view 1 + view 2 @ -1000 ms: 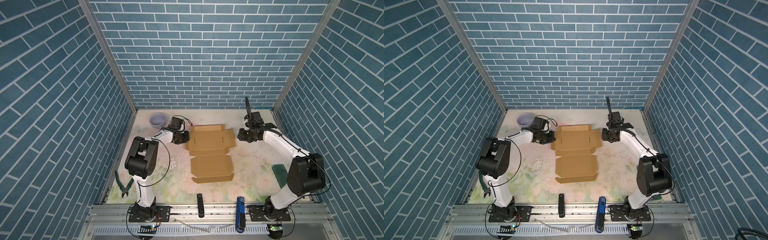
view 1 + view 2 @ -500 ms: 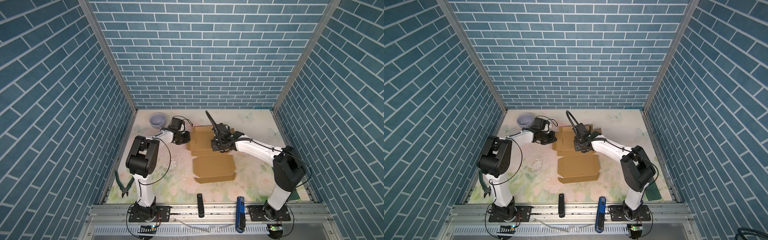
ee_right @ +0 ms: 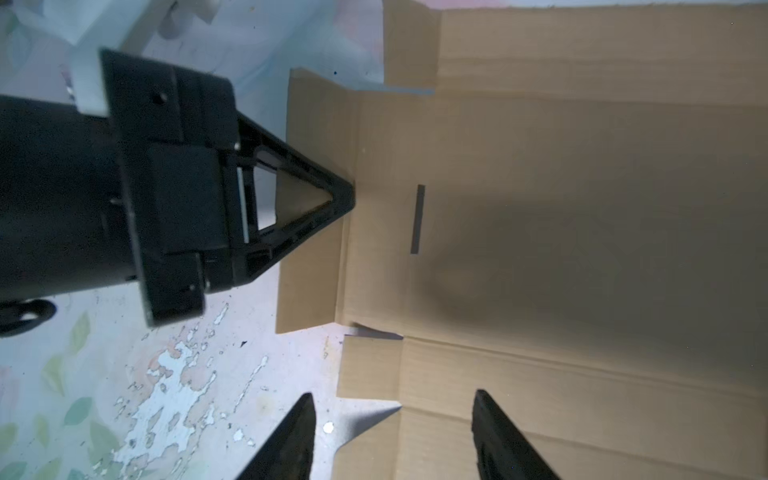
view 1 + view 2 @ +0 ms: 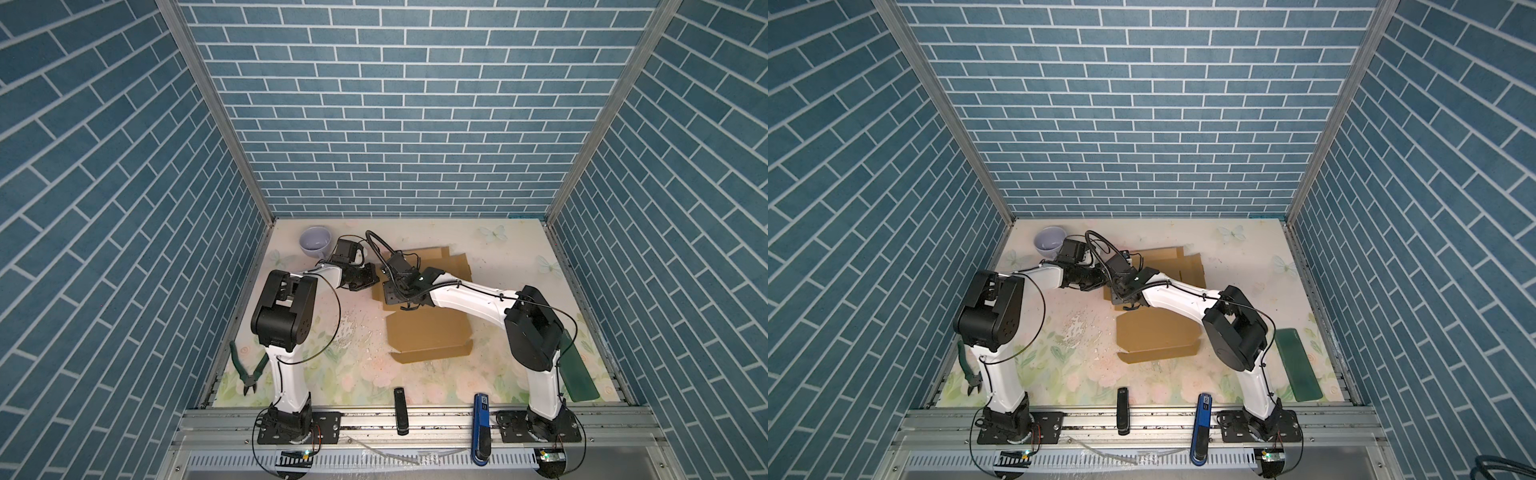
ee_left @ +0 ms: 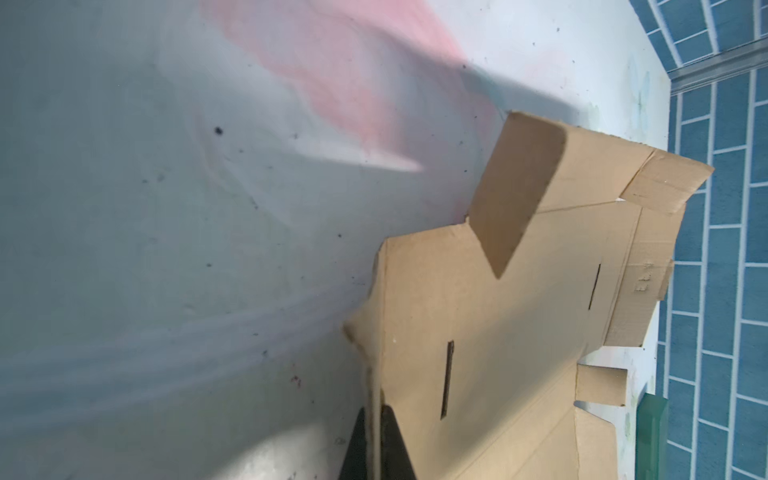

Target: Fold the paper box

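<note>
The paper box (image 4: 428, 332) (image 4: 1154, 334) lies opened out flat on the mat, a tan cardboard sheet with flaps and slits. My left gripper (image 4: 373, 279) (image 4: 1102, 277) is at the sheet's left edge. In the left wrist view it (image 5: 376, 415) is shut on the thin edge of a side flap of the paper box (image 5: 498, 332). My right gripper (image 4: 395, 297) (image 4: 1120, 297) reaches across over the left part of the sheet. In the right wrist view it (image 3: 392, 399) stands open, straddling a notch in the paper box (image 3: 582, 208), with the left gripper (image 3: 345, 195) just beyond.
A lavender cup (image 4: 315, 242) stands at the back left near the left arm. Green pliers (image 4: 247, 365) lie by the left wall. A dark green flat piece (image 4: 1298, 361) lies at the right. A black stick (image 4: 400, 409) and a blue device (image 4: 482, 419) rest at the front rail.
My right arm has swung from the box's right side across to its left part, and its jaws have opened wider. The left gripper has held its grip in place.
</note>
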Action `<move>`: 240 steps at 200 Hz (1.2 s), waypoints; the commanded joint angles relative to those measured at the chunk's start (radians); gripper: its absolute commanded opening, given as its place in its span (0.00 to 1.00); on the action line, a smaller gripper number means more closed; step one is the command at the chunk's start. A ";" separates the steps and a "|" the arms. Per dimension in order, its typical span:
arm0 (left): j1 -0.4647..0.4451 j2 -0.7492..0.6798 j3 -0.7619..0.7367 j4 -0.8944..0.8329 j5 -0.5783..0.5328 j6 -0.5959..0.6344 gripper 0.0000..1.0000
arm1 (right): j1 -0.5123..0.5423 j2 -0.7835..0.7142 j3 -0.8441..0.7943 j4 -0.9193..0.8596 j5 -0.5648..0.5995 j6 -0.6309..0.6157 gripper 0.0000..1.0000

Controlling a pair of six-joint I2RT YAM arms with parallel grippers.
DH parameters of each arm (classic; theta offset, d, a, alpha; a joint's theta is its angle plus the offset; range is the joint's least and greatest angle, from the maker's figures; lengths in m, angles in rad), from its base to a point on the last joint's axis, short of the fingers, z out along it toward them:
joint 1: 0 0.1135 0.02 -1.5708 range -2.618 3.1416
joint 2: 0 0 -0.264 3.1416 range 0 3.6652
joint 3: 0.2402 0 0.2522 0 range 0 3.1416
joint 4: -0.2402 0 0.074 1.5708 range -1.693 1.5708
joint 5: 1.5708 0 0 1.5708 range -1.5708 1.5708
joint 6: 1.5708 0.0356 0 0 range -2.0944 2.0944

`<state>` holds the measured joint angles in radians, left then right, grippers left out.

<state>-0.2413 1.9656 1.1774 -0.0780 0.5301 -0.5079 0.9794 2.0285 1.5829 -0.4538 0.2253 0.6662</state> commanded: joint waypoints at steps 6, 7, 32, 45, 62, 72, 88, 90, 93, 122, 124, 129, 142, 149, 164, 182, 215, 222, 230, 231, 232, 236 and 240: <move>0.007 0.021 -0.019 0.033 0.025 0.000 0.03 | 0.022 0.058 0.066 -0.062 0.023 0.079 0.61; 0.007 0.021 -0.020 0.034 0.025 -0.001 0.03 | 0.022 0.059 0.068 -0.063 0.023 0.080 0.61; 0.008 0.019 -0.024 0.046 0.031 -0.003 0.03 | 0.027 0.083 0.077 -0.066 0.026 0.095 0.62; 0.008 0.019 -0.026 0.049 0.033 -0.006 0.03 | 0.029 0.091 0.077 -0.066 0.027 0.100 0.62; 0.008 0.021 -0.027 0.052 0.036 -0.007 0.03 | 0.030 0.103 0.079 -0.062 0.025 0.105 0.63; 0.008 0.019 -0.028 0.053 0.038 -0.008 0.03 | 0.033 0.110 0.081 -0.061 0.021 0.106 0.63; 0.008 0.019 -0.028 0.053 0.039 -0.007 0.02 | 0.034 0.122 0.085 -0.062 0.022 0.113 0.63; 0.008 0.019 -0.028 0.053 0.039 -0.007 0.02 | 0.034 0.123 0.085 -0.063 0.022 0.114 0.63; 0.009 0.019 -0.028 0.053 0.040 -0.008 0.02 | 0.034 0.125 0.085 -0.063 0.022 0.116 0.63; 0.009 0.019 -0.030 0.055 0.043 -0.007 0.02 | 0.034 0.143 0.090 -0.064 0.017 0.129 0.63; 0.009 0.019 -0.030 0.055 0.044 -0.007 0.02 | 0.035 0.145 0.090 -0.063 0.017 0.130 0.63; 0.010 0.020 -0.031 0.056 0.044 -0.009 0.02 | 0.035 0.150 0.093 -0.065 0.016 0.130 0.63; 0.010 0.021 -0.032 0.059 0.046 -0.008 0.02 | 0.034 0.157 0.102 -0.072 0.017 0.134 0.63; 0.010 0.021 -0.032 0.060 0.046 -0.009 0.02 | 0.034 0.157 0.104 -0.072 0.017 0.134 0.62; 0.010 0.022 -0.032 0.060 0.048 -0.009 0.01 | 0.035 0.189 0.113 -0.075 0.015 0.134 0.62; 0.011 0.021 -0.033 0.060 0.051 -0.009 0.01 | 0.034 0.204 0.127 -0.093 0.023 0.134 0.62; 0.013 0.022 -0.035 0.061 0.052 -0.006 0.01 | 0.035 0.212 0.133 -0.126 0.054 0.140 0.60; 0.014 0.022 -0.035 0.061 0.053 -0.006 0.00 | 0.034 0.208 0.130 -0.131 0.064 0.143 0.59; 0.014 0.024 -0.035 0.063 0.052 -0.006 0.01 | 0.034 0.202 0.125 -0.133 0.073 0.147 0.56; 0.014 0.023 -0.035 0.063 0.053 -0.006 0.00 | 0.034 0.201 0.124 -0.134 0.075 0.147 0.56; 0.015 0.024 -0.035 0.063 0.053 -0.006 0.00 | 0.032 0.201 0.123 -0.134 0.076 0.147 0.55; 0.014 0.023 -0.035 0.063 0.053 -0.006 0.00 | 0.034 0.197 0.120 -0.134 0.080 0.148 0.53; 0.014 0.025 -0.034 0.063 0.053 -0.006 0.00 | 0.034 0.193 0.116 -0.133 0.084 0.149 0.51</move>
<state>-0.2348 1.9678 1.1542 -0.0235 0.5747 -0.5205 1.0088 2.2200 1.6817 -0.5346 0.2527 0.7685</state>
